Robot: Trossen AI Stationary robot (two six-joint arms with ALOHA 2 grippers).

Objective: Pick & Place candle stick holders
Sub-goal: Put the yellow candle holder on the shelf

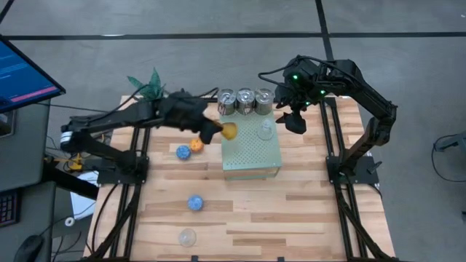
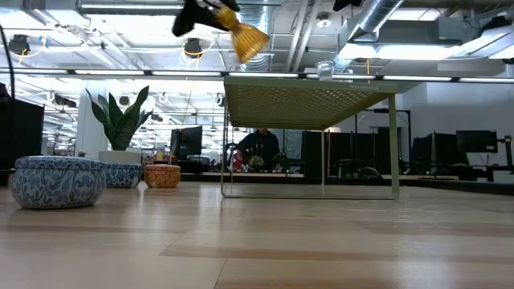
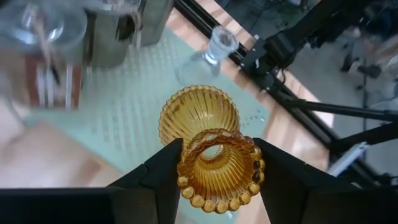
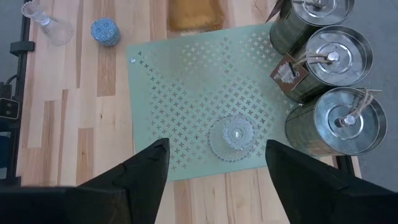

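My left gripper point(image 1: 216, 131) is shut on an amber glass candle stick holder point(image 1: 228, 132), held in the air over the left edge of the pale-green perforated block point(image 1: 251, 156). A clear glass holder point(image 1: 266, 129) stands on the block, and three silver cups point(image 1: 245, 100) stand at the block's far edge. My right gripper point(image 1: 295, 121) hovers open above the clear holder point(image 4: 231, 135), touching nothing. On the table lie a blue holder point(image 1: 183, 152), an orange one point(image 1: 196, 146), another blue one point(image 1: 195, 202) and a clear glass one point(image 1: 188, 237). My left gripper pinches the amber holder between its two fingers point(image 3: 163, 177) at the beaded rim end point(image 3: 186, 186) nearest the wrist. The fingers come from the table's left, slanting down. The holder is lifted clear above the block and tilted, its ribbed far bulb point(image 2: 250, 40) pointing away and down.
A green plant point(image 1: 149, 84) stands at the table's far left corner. Black frame rails point(image 1: 331, 138) run along both sides of the table. A monitor point(image 1: 22, 73) stands off the table's left. Bare wood lies in front of the block.
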